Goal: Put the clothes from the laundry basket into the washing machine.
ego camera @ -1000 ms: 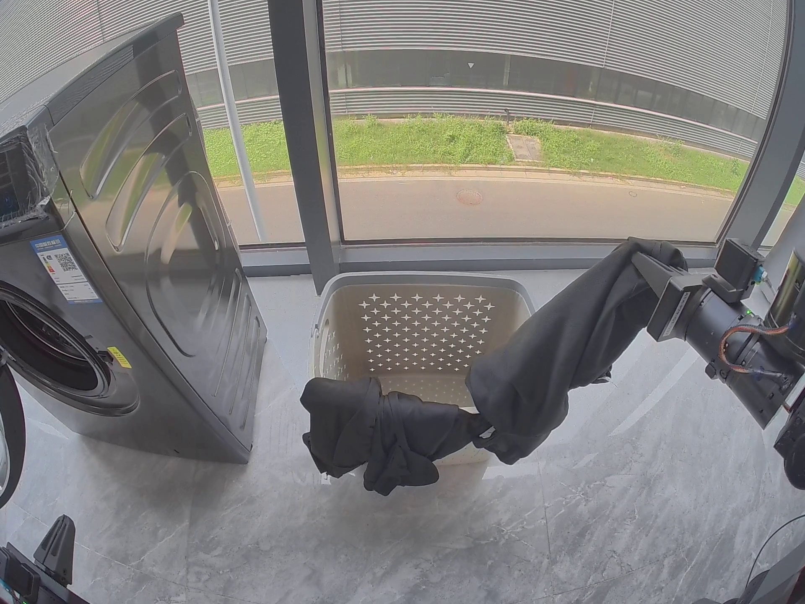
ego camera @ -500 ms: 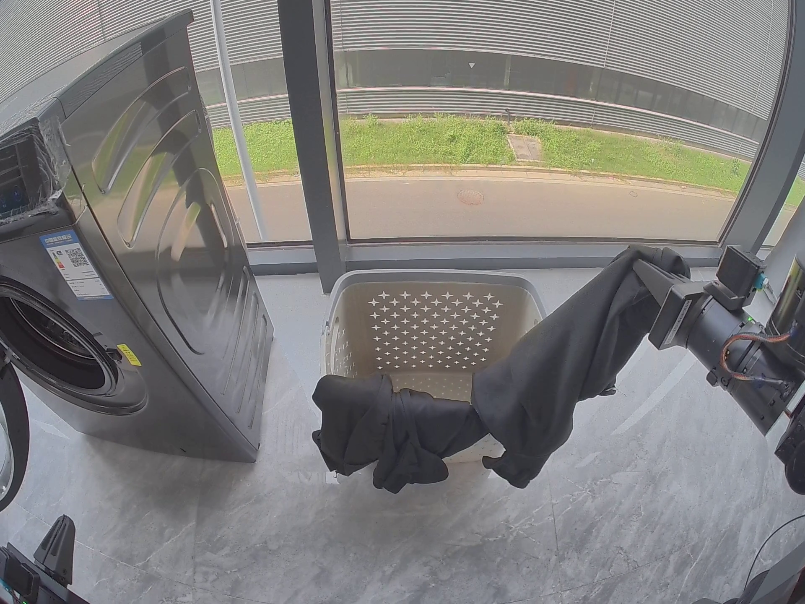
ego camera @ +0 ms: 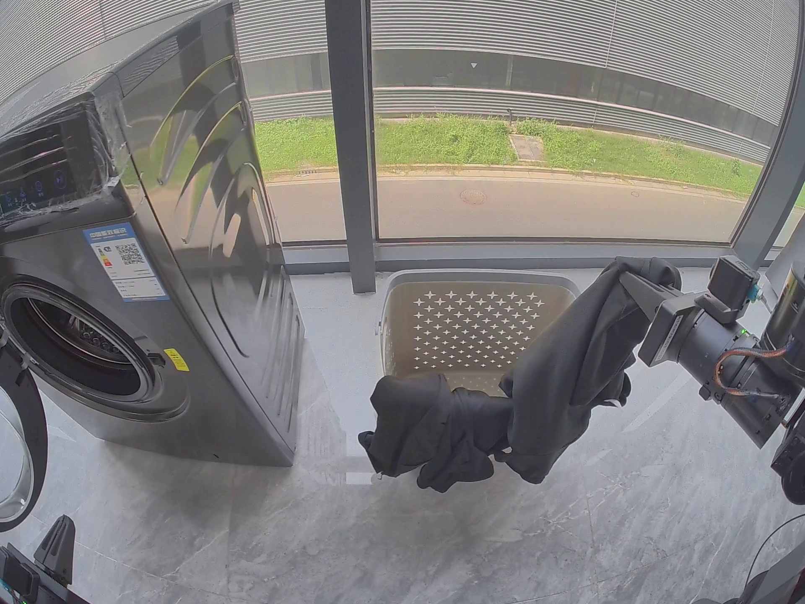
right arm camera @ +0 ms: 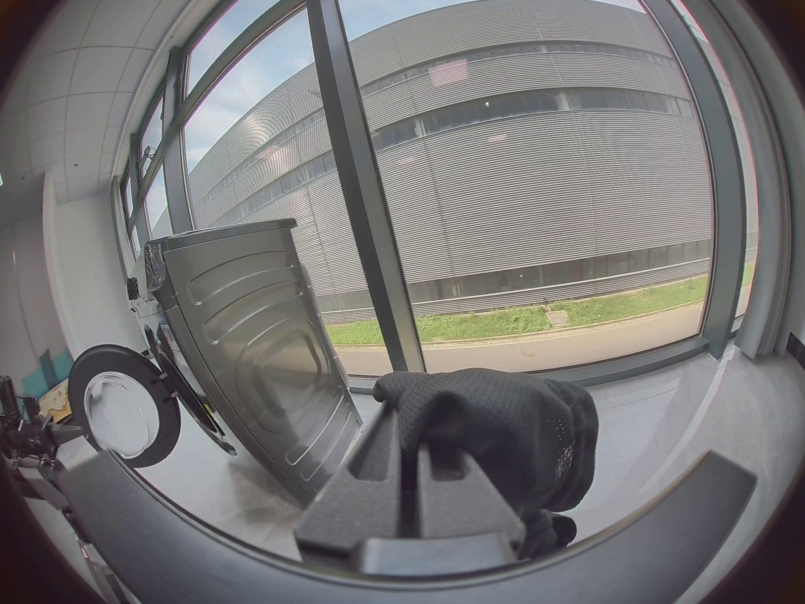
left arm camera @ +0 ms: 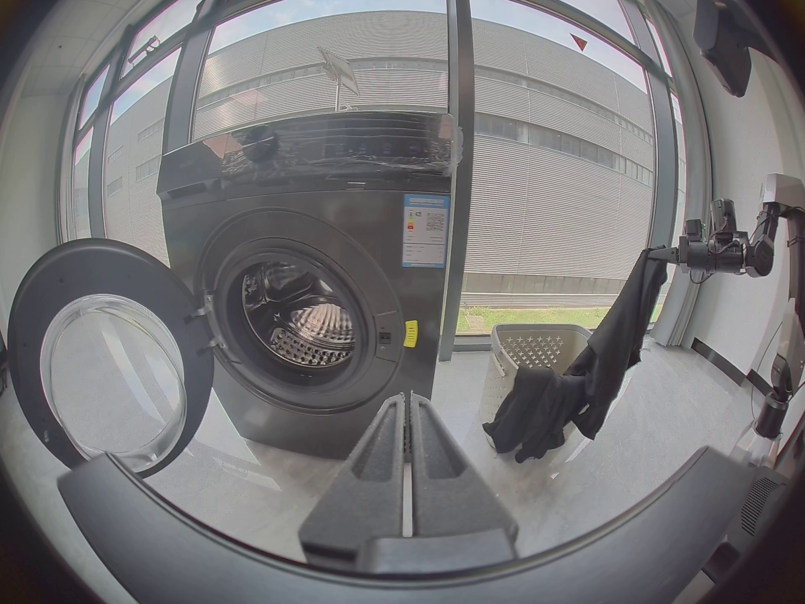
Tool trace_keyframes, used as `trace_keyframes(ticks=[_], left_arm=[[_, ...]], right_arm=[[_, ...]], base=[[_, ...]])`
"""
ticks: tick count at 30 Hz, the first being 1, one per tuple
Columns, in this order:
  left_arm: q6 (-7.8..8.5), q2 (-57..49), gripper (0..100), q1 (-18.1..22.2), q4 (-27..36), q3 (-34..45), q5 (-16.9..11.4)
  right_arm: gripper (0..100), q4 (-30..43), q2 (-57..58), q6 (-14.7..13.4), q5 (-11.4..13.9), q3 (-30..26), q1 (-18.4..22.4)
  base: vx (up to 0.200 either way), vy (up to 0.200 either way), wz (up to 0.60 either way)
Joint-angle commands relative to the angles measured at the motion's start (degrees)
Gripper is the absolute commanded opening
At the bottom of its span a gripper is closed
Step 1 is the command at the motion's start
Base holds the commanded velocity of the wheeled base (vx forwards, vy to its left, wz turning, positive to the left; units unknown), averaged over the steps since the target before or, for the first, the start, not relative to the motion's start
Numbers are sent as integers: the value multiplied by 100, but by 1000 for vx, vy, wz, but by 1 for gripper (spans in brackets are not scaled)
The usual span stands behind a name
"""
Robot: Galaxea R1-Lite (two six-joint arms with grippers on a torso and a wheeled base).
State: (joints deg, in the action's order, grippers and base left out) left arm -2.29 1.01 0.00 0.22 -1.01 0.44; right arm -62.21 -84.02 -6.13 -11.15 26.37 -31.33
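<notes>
A black garment (ego camera: 562,379) stretches from my right gripper (ego camera: 641,283), which is shut on its upper end, down to the front rim of the white laundry basket (ego camera: 474,280). Its bunched lower end hangs over that rim, just above the floor. In the right wrist view the cloth (right arm camera: 495,429) is pinched between the fingers of the right gripper (right arm camera: 411,455). The grey washing machine (ego camera: 210,236) stands on the left with its drum opening (ego camera: 80,350) exposed and its round door (left arm camera: 109,354) swung wide. My left gripper (left arm camera: 408,404) is shut and empty, low in front of the machine.
A window wall with a dark pillar (ego camera: 352,127) runs behind the basket and machine. Pale marble floor (ego camera: 503,538) lies bare between me, the basket and the machine. The open door (ego camera: 21,455) juts into the space at the near left.
The head camera has swung left, so machine and basket sit further right in the picture. The right gripper still holds the garment, whose lower end stays draped over the basket's rim.
</notes>
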Motion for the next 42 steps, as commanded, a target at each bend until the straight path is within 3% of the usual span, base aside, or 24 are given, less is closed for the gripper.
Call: trace_keyframes(ticks=[1,28,34,42], left_arm=[[-8,-92,0,0,4,101,0],[27,-92,0,0,4,92,-9],[36,-92,0,0,4,92,-35],[18,-92,0,0,4,92,-26]], right_arm=[[0,-11,-18,-2,8,-26,-40],[0,-204,-53,-11,122,-106,-356],[0,-204,-53,-11,122,-106,-365],[0,-204,-62,-20,122,-123,-365]], base=[[0,200,0],[0,200,0],[0,0,0],[-200,0,0]])
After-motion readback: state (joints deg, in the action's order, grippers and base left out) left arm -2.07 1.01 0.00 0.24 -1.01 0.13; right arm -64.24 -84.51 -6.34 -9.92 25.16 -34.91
